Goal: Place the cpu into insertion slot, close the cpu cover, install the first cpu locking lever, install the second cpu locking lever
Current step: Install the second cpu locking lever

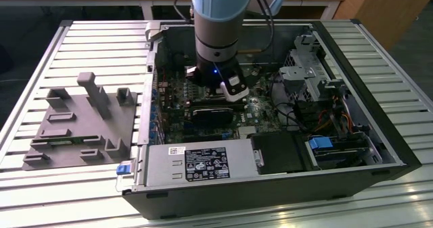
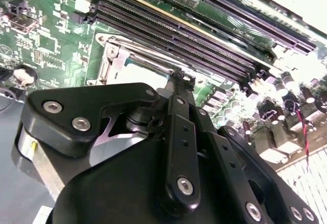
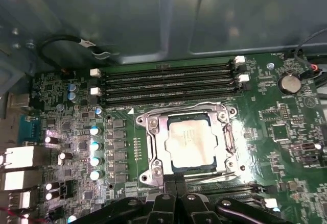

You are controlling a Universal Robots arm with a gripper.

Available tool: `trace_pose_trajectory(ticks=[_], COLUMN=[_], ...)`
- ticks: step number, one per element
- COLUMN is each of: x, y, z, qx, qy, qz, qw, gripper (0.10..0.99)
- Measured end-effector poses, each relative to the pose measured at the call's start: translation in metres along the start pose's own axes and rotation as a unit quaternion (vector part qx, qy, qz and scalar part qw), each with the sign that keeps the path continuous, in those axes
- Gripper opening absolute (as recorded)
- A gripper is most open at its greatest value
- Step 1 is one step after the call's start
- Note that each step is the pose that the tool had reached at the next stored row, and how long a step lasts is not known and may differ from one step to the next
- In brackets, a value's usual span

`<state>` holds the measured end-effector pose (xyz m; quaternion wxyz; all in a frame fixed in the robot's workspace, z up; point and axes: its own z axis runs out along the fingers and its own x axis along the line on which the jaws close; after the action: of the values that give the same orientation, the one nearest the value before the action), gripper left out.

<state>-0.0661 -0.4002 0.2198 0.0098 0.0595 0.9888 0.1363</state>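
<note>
So the PC case [image 1: 271, 111] was lying open on the slatted table [image 1: 81, 40], with the grey fixture block [image 1: 81, 126] sitting well off to the exterior view's left. I had the arm [image 1: 220, 25] reaching down inside over the green motherboard [image 3: 286, 132].

Progress-wise: the cpu [image 3: 190, 142] was already sitting in the insertion slot [image 3: 153, 155], silvery top showing. The cpu cover [image 3: 225, 137] looked like it was down around the chip, framing it — though I couldn't swear it was fully flat. Whether either locking lever was hooked in, I honestly couldn't tell from what I had. My guess was the first two steps were done and the levers were what remained.

The gripper [image 3: 174, 193] was right at the near edge of the socket, fingers drawn together to almost nothing between the tips. In the second wrist view the gripper [image 2: 180, 78] tip sat at the socket rim; I saw nothing held in it.

Counts: one chip, one socket, one cover, four long memory slots [image 3: 168, 83] just beyond the socket, one coin battery [image 3: 288, 82].
</note>
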Motion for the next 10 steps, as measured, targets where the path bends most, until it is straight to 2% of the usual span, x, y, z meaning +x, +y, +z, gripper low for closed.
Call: trace_pose_trajectory(ticks=[2, 5, 7, 10], x=[-0.0002, -0.0011, -0.0028, -0.0069], y=[0.0014, 0.0025, 0.0028, 0.0042], z=[-0.0035, -0.0064, -0.0064, -0.0061], qx=[0.0058, 0.0183, 0.0211, 0.0216], qy=[-0.0007, -0.0021, -0.0024, -0.0023], qz=[0.0, -0.001, -0.001, -0.001], qw=[1.0, 0.9998, 0.9998, 0.9998], gripper=[0.102, 0.102, 0.102, 0.102])
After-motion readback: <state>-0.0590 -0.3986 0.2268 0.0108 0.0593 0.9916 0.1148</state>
